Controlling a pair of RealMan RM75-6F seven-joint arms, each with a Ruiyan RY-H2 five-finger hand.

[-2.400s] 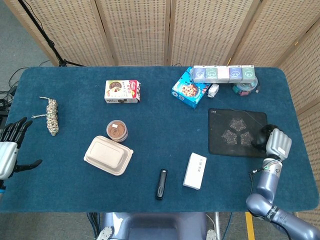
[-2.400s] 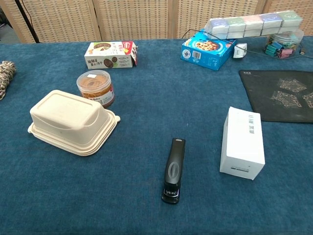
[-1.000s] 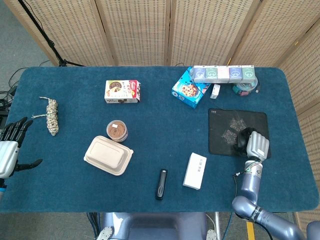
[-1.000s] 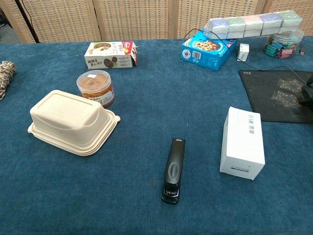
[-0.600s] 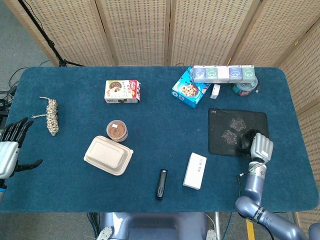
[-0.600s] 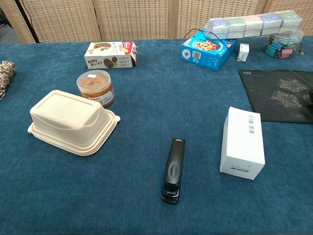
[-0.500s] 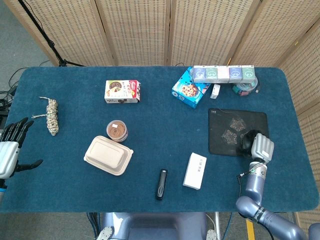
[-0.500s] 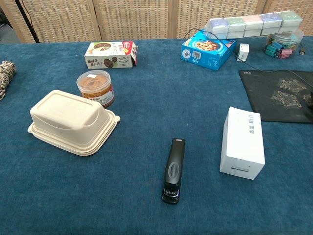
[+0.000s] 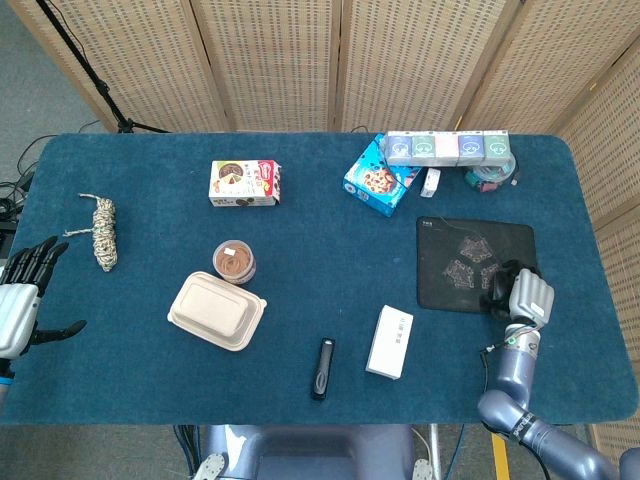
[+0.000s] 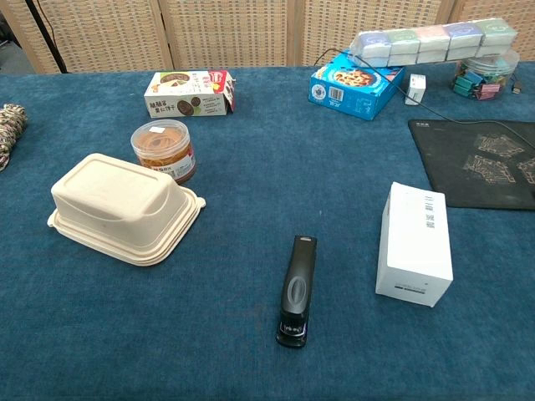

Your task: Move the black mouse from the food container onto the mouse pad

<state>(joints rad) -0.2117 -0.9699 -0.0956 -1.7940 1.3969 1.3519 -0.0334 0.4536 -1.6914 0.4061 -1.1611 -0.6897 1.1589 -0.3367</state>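
The black mouse (image 9: 497, 286) lies at the near right corner of the dark mouse pad (image 9: 465, 260), mostly covered by my right hand (image 9: 530, 297), which grips it from the right with fingers curled over it. The pad's left part (image 10: 476, 159) shows in the chest view, and the mouse's thin cable (image 10: 456, 115) runs across its far edge. The beige food container (image 9: 216, 312) sits closed at the left middle, also in the chest view (image 10: 121, 205). My left hand (image 9: 20, 300) hovers open at the table's left edge. Neither hand appears in the chest view.
A white box (image 9: 391, 341) and a black stapler (image 9: 321, 367) lie near the front edge. A brown jar (image 9: 234, 262) stands beside the container. Snack boxes (image 9: 244, 183), a blue box (image 9: 377, 178) and a rope bundle (image 9: 103, 231) lie further back.
My right hand, with the mouse, has slid a little right and toward the front, to the pad's near right corner, and out of the chest view. The left hand is still.
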